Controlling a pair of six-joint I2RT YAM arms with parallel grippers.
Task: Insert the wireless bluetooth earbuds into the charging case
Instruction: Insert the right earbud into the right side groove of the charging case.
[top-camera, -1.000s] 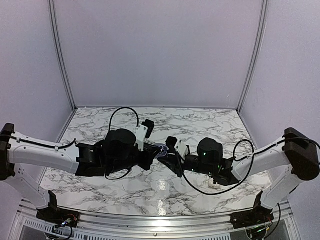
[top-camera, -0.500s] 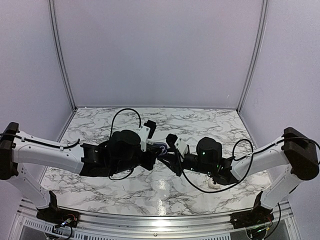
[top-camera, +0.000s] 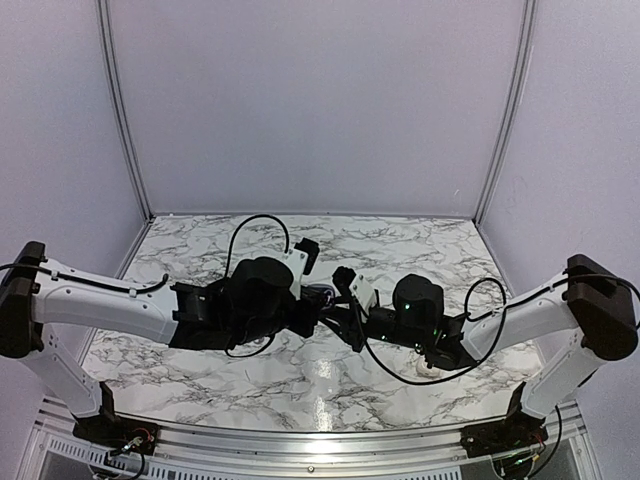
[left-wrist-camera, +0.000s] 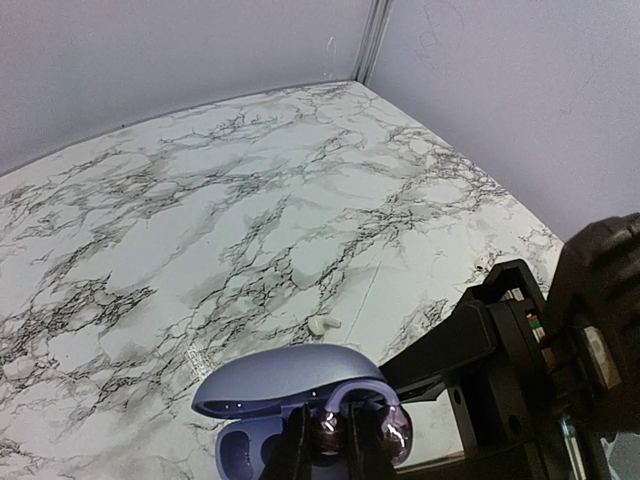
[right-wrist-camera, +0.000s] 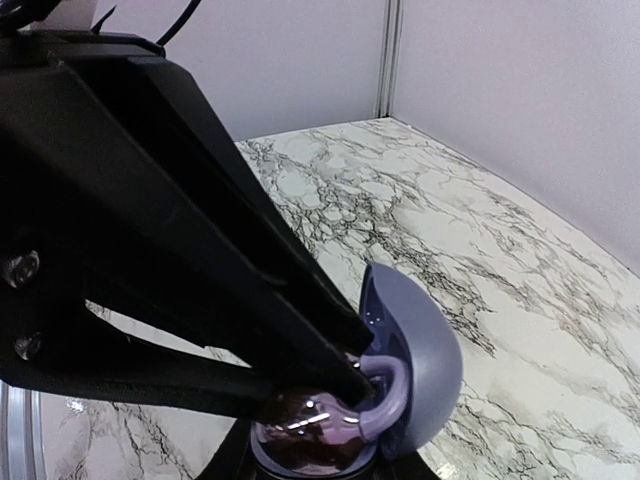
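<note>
Since a second ago the left arm has slid right toward top-view centre, left gripper pinched on one earbud at lower centre over the open charging case, which the right gripper clamps, the earbud's other end alongside.

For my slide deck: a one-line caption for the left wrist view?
Left fingers pinch an earbud at the open blue charging case, marble table behind.

The earbud's two ends sit side by side at the charging case's mouth (lid behind), small piece beyond.
</note>
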